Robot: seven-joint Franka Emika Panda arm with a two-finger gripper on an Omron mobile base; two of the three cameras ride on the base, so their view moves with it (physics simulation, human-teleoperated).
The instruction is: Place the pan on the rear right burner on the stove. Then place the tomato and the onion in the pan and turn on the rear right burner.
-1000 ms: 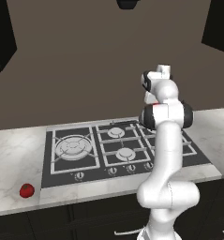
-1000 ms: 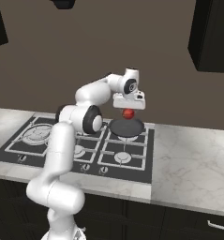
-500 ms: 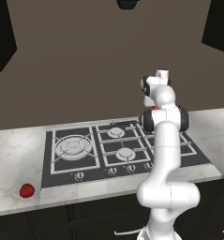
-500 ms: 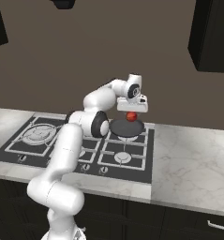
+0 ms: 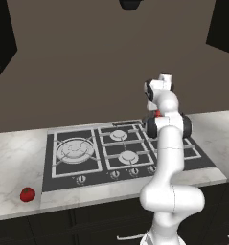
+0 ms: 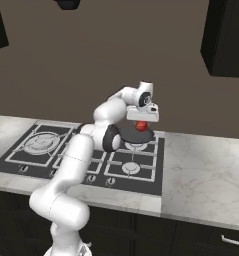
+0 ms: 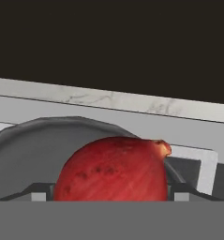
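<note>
The red onion sits between my fingertips, with my gripper shut on it. It hangs just above the dark grey pan, which rests on the rear right burner of the black stove. In the hand view the pan's rim curves behind the onion. From the left base view my arm covers most of the pan; its thin black handle points left and a bit of the onion shows. The tomato lies on the counter left of the stove.
A row of small round knobs runs along the stove's front edge. The large multi-ring burner is at the stove's left end. Marble counter extends right of the stove. Dark cabinets hang above both sides.
My gripper has carried the onion slightly right and down, closer to the pan. The tomato has not moved, but the pan has shifted slightly.
</note>
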